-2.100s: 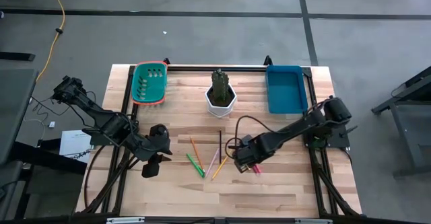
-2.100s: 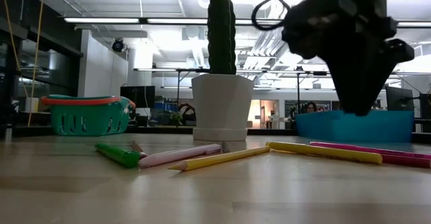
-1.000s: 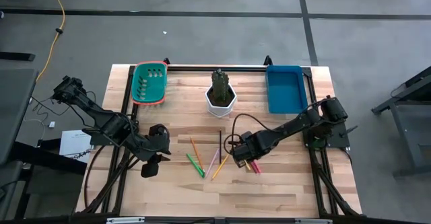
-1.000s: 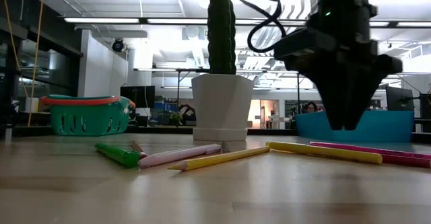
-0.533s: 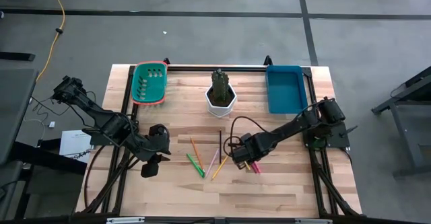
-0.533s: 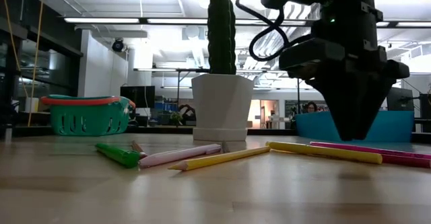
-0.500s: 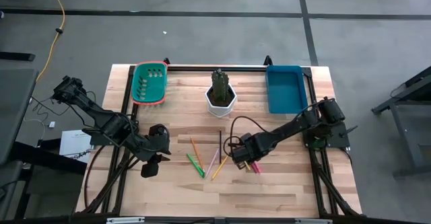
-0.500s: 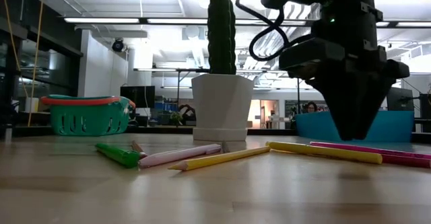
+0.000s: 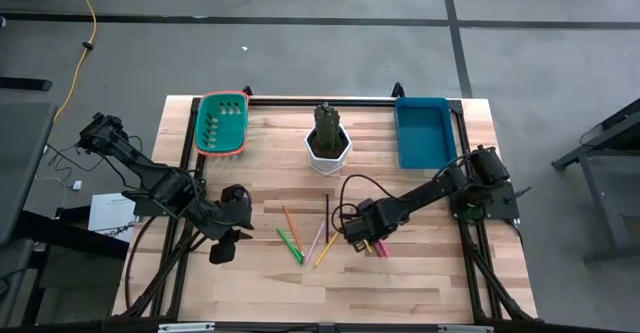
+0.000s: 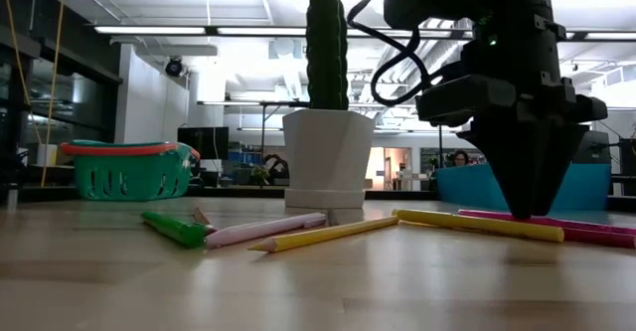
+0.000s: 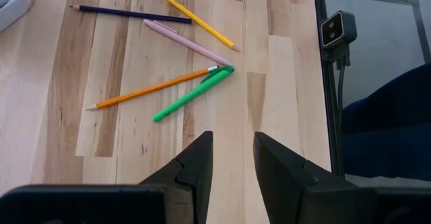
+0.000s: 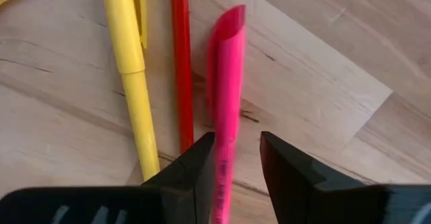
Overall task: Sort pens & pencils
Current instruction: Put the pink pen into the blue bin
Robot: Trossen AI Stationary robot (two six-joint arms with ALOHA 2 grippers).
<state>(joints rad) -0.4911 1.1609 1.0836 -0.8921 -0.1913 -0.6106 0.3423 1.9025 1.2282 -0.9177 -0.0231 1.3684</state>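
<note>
Table of pale wooden planks (image 9: 400, 283) carries a scatter of pens and pencils at its middle. Right gripper (image 12: 236, 158) reaches down at the scatter's right end, its dark fingers slightly parted astride a bright pink glossy pen (image 12: 227, 83), lying flat beside a thin red pencil (image 12: 180, 62) and a yellow stick (image 12: 131, 69). Left gripper (image 11: 231, 158) hovers left of the scatter, slightly parted, empty

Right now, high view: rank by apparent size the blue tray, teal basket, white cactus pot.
1. blue tray, largest footprint.
2. teal basket, slightly smaller; close to the tray, so that gap is small.
3. white cactus pot, clearly smallest.
</note>
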